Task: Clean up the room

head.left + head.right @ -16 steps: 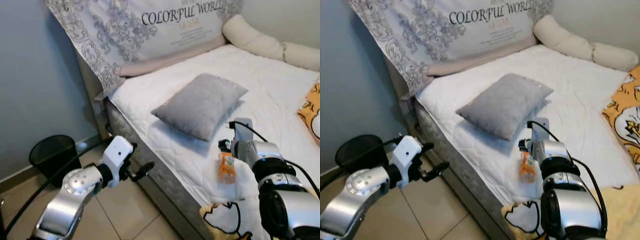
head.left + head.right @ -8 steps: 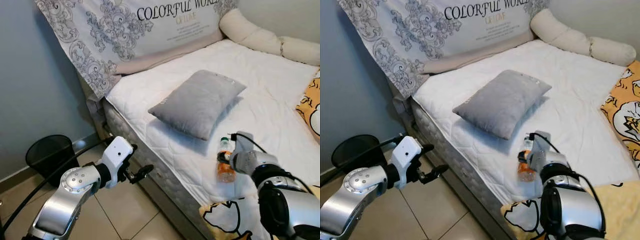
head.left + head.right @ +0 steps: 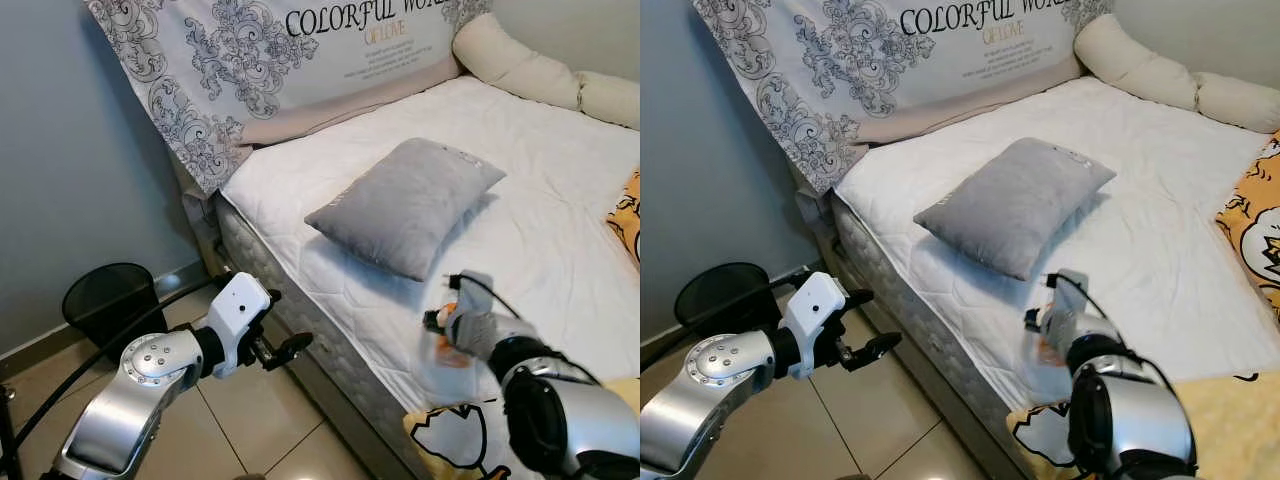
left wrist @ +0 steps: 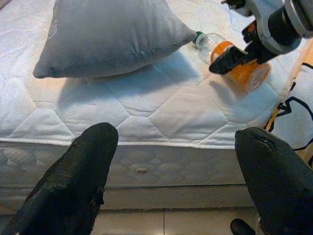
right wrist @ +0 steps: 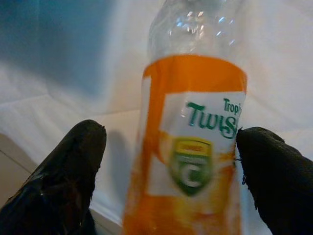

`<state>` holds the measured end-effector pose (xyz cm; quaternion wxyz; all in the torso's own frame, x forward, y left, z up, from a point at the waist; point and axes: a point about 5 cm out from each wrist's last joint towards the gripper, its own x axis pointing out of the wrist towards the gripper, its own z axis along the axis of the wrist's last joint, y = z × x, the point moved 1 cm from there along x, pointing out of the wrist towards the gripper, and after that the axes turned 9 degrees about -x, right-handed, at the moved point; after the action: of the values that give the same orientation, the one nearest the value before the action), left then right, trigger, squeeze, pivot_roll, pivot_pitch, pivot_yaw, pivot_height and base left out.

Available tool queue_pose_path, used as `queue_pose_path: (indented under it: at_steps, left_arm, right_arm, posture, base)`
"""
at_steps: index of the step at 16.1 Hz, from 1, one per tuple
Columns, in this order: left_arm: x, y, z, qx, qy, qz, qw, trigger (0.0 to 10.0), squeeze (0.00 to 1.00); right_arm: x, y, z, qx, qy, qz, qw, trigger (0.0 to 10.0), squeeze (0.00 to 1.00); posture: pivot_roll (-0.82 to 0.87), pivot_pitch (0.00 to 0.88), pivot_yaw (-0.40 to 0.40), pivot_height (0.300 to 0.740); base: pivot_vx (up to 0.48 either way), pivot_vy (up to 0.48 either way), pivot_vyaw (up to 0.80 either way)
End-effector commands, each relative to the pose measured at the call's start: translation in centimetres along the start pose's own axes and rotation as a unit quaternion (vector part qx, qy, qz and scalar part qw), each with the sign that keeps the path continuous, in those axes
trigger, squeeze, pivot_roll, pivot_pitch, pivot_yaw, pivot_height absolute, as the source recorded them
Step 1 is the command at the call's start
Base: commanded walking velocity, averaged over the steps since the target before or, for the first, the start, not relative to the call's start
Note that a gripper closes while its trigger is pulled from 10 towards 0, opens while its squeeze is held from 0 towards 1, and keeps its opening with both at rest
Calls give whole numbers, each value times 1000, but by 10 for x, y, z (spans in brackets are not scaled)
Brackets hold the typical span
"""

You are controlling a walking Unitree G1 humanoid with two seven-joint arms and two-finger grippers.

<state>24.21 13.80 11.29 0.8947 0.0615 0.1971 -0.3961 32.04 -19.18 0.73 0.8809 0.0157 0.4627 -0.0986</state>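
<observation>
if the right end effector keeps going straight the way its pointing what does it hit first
Most likely the plastic bottle with the orange label: it lies on the white mattress directly between the fingers of the open right end effector. One finger already looks very close to its label, though the depth is hard to judge.

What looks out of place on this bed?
An empty plastic bottle with an orange label lies on its side on the white mattress near the grey pillow. The right hand straddles it, fingers open.
</observation>
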Motion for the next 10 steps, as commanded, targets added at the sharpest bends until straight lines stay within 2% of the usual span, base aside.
queue_pose_path:
  at_steps: [1, 2, 3, 4, 5, 7, 8, 10]
  left_arm:
    - [-3, -1, 3, 1, -1, -6, 1000, 10000, 0]
    - [-7, -2, 2, -1, 3, -7, 1000, 10000, 0]
    - [-11, -3, 1, -1, 9, -9, 1000, 10000, 0]
    - [-12, -3, 0, 0, 12, -10, 1000, 10000, 0]
    - [-16, -4, -1, -3, 16, -10, 1000, 10000, 0]
    - [-17, -5, -1, -6, 18, -9, 1000, 10000, 0]
    - [-17, -5, -1, -7, 19, -8, 1000, 10000, 0]
    - [-17, -7, -1, -8, 22, -9, 1000, 10000, 0]
  right_arm:
    - [1, -2, -3, 15, 0, -2, 1000, 10000, 0]
    - [2, -2, -6, 17, 3, -6, 1000, 6392, 0]
    - [2, -4, -7, 20, 2, -12, 1000, 3686, 0]
    - [3, -5, -8, 21, 2, -15, 1000, 1412, 0]
    - [3, -6, -10, 20, 3, -19, 1000, 745, 0]
    - [3, -8, -12, 13, 6, -23, 1000, 627, 0]
    - [4, -10, -15, 16, 12, -29, 999, 0, 0]
    - [5, -13, -20, 41, 23, -36, 998, 0, 0]
  posture:
    - [161, 0, 9, 740]
    - [178, 0, 13, 740]
    - [188, 0, 16, 740]
    - [193, 0, 16, 740]
    - [207, 0, 14, 740]
    - [215, 0, 7, 740]
    - [218, 0, 6, 740]
    - [218, 0, 5, 740]
  base:
    - [0, 0, 0]
    - [0, 0, 0]
    - [0, 0, 0]
    - [0, 0, 0]
    - [0, 0, 0]
    - [0, 0, 0]
    - [0, 0, 0]
    - [0, 0, 0]
